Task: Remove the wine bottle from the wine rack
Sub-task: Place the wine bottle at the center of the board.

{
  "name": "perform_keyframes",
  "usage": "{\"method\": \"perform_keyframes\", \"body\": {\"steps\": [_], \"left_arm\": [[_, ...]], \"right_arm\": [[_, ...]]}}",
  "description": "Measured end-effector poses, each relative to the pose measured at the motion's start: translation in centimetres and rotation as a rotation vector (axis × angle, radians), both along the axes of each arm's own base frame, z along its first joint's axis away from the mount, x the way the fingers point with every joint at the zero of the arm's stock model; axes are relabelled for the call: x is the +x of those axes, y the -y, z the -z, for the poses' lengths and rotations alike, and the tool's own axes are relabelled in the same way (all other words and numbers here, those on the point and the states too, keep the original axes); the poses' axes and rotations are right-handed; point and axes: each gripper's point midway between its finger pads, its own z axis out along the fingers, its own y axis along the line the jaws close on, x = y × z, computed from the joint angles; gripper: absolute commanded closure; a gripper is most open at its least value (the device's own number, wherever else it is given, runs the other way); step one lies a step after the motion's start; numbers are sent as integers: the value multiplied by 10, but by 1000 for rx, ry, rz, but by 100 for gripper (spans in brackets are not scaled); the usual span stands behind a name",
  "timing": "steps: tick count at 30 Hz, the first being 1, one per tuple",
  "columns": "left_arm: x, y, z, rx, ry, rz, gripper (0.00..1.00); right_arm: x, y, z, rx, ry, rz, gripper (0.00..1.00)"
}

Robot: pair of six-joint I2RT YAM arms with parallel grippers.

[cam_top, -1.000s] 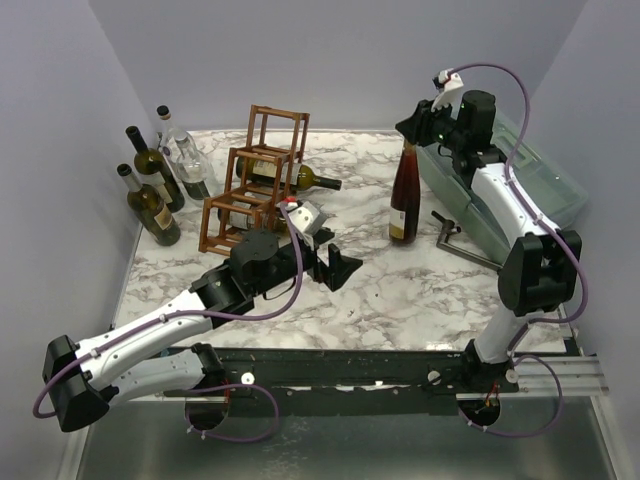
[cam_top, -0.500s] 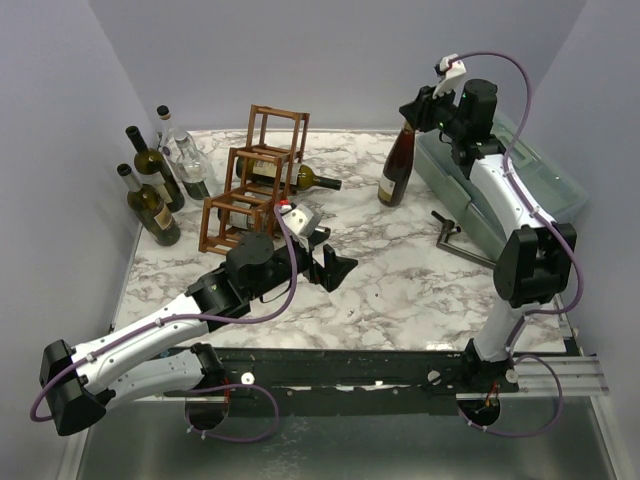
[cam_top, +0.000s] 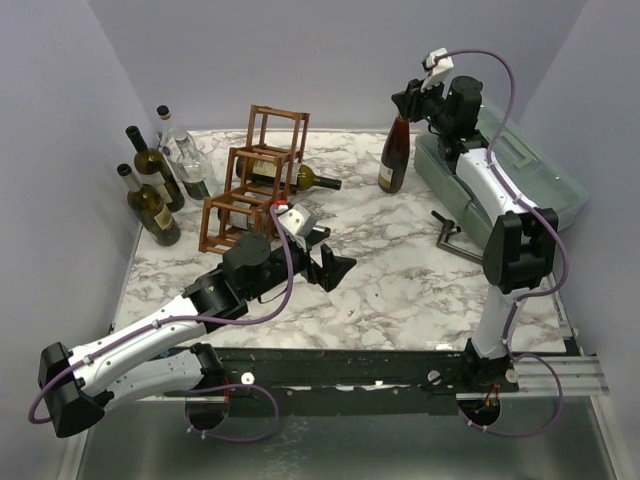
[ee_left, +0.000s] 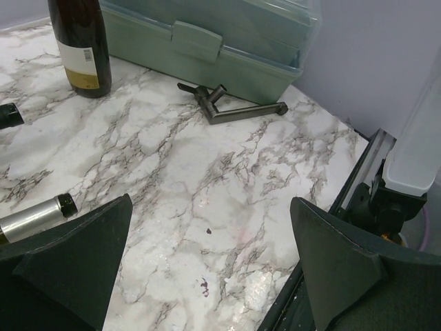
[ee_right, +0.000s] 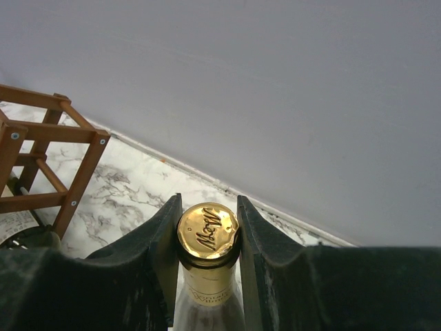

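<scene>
On the table (cam_top: pixel 400 290), at eleven o'clock, leaves the wine rack (cam_top: pixel 265 152) holding a green bottle (cam_top: pixel 310 180) in the middle tier, neck toward three o'clock. Has carried the dark red wine bottle (cam_top: pixel 392 165) from centre back to one o'clock, upright again after a tilt. Pinches its gold-capped neck in the right tool (cam_top: pixel 403 113); holds the left tool (ee_left: pixel 210 203) spread, empty. Likely nearing set-down.

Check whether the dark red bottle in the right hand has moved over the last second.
Yes. The dark red glass bottle, gripped by the right hand, has shifted toward the back wall, along the pale green plastic box.
</scene>
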Motion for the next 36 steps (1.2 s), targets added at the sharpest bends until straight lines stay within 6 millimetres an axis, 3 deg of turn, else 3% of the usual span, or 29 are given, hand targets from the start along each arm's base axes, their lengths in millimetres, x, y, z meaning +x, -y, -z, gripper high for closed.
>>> {"method": "perform_keyframes", "body": {"steps": [15, 28, 36], "left_arm": [[-1, -2, 0, 3, -3, -2, 1], [-2, -3, 8, 15, -19, -3, 1], [-4, -5, 8, 6, -25, -3, 1]], "right_arm": [[13, -12, -2, -47, 92, 26, 99], [12, -7, -1, -42, 134, 71, 73], [5, 1, -5, -43, 138, 108, 48]]}}
